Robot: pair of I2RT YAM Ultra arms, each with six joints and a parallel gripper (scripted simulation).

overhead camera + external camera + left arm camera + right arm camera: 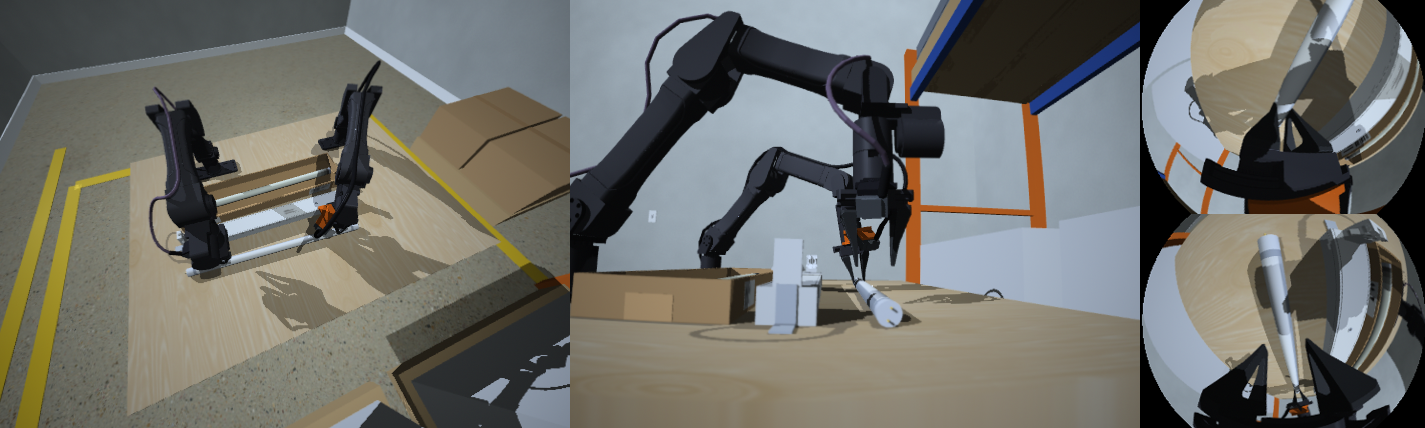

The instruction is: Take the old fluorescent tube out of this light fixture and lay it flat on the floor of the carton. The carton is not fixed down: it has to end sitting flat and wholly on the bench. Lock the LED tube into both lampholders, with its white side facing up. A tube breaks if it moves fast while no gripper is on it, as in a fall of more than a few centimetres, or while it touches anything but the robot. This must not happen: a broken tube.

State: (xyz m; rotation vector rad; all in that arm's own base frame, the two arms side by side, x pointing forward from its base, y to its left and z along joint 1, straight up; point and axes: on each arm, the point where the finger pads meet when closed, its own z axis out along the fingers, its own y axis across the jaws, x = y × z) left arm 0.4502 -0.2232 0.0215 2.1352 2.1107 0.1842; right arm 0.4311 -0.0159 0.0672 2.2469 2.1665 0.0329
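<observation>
The white LED tube (270,248) (879,302) (1307,62) (1275,290) lies along the bench (200,340) just in front of the white fixture (260,221) (787,295) (1350,300). My left gripper (320,232) (1281,107), the one with the orange body, is shut on one end of it. My right gripper (210,267) (875,272) (1285,345) is open and straddles the tube near its other end, with a gap on each side. The old greyish tube (272,187) lies in the brown carton (260,175) (645,300) behind the fixture.
Large cardboard boxes (500,145) lie on the floor beside the bench. An orange and blue shelf rack (1032,165) stands beyond the bench. Yellow tape (45,300) marks the floor. The shadow of an arm's cable (992,292) falls just past the bench's far edge.
</observation>
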